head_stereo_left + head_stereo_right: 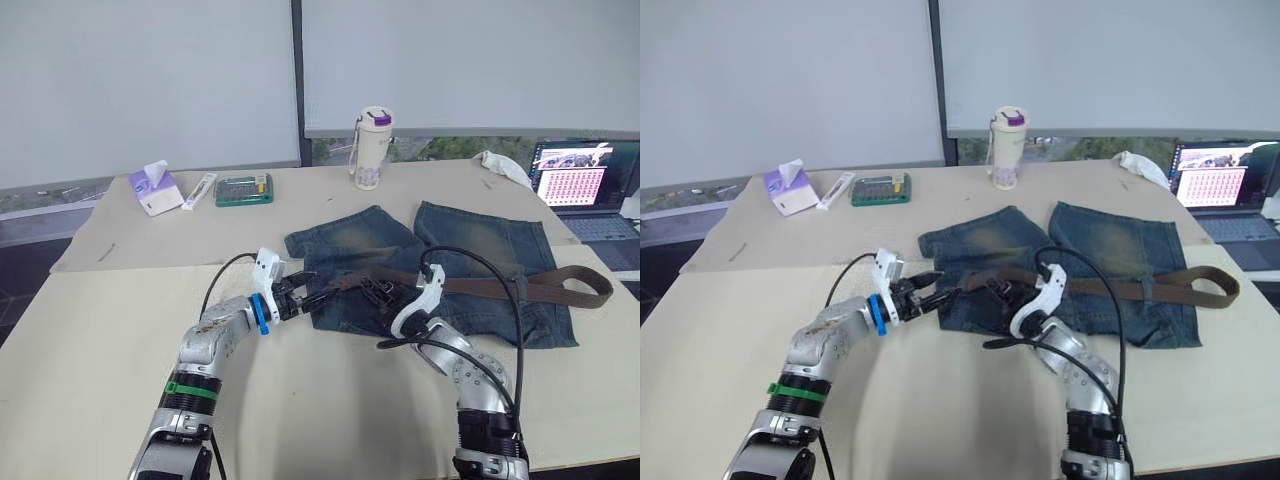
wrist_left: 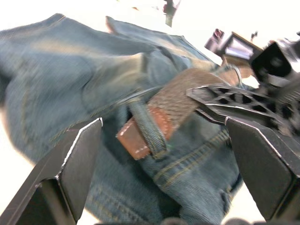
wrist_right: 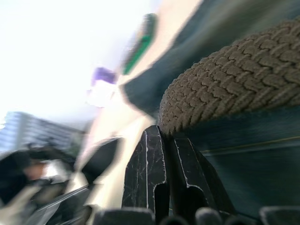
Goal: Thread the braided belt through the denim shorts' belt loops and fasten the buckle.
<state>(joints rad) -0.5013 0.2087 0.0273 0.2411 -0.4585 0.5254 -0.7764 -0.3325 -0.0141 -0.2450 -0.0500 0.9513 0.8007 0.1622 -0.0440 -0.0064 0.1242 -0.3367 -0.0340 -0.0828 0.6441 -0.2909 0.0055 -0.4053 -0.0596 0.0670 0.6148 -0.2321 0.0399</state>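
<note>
Item, braided belt [image 1: 520, 288]: soft, light, limp strap lying across the denim shorts [image 1: 470, 270] waistband, leather tip poking through a left belt loop [image 2: 146, 127]; we judge that tip the best hold, our left gripper [image 1: 300, 297] open around it, right gripper [image 3: 168, 154] shut on the braid's edge.

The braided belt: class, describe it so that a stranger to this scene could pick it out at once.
Find the denim shorts spread on the table. The braided belt lies across their waistband, looping past the right edge. Unlike the black cables, it is a flat brown woven strap.
</note>
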